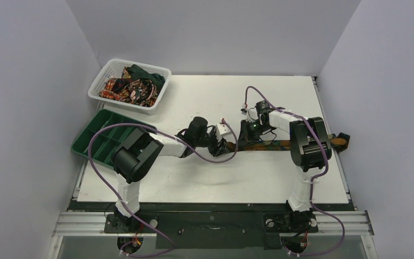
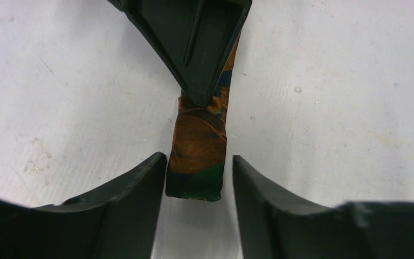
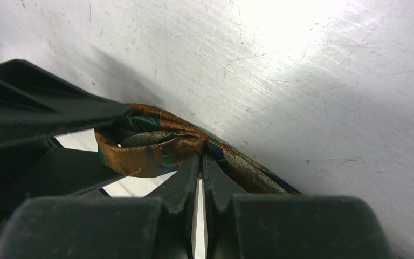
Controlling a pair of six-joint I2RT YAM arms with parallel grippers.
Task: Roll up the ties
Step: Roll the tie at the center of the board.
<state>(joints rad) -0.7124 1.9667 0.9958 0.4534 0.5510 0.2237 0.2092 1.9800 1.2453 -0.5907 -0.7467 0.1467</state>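
Note:
One tie (image 1: 272, 144), brown, orange and teal, lies stretched across the table's middle towards the right edge. In the left wrist view its narrow folded end (image 2: 199, 137) sits between my left gripper's (image 2: 198, 162) open fingers, untouched by them. My left gripper (image 1: 225, 145) is at the tie's left end. My right gripper (image 1: 246, 136) is just to its right, pinching the tie. In the right wrist view my right gripper (image 3: 199, 159) is shut on the tie (image 3: 140, 151) beside a small loop of it. More ties (image 1: 132, 86) are piled in the basket.
A white mesh basket (image 1: 98, 90) stands at the back left. A green compartment tray (image 1: 89, 141) lies at the left edge, close to the left arm's elbow. The tie's wide end (image 1: 340, 141) hangs over the table's right edge. Purple cables loop around both arms.

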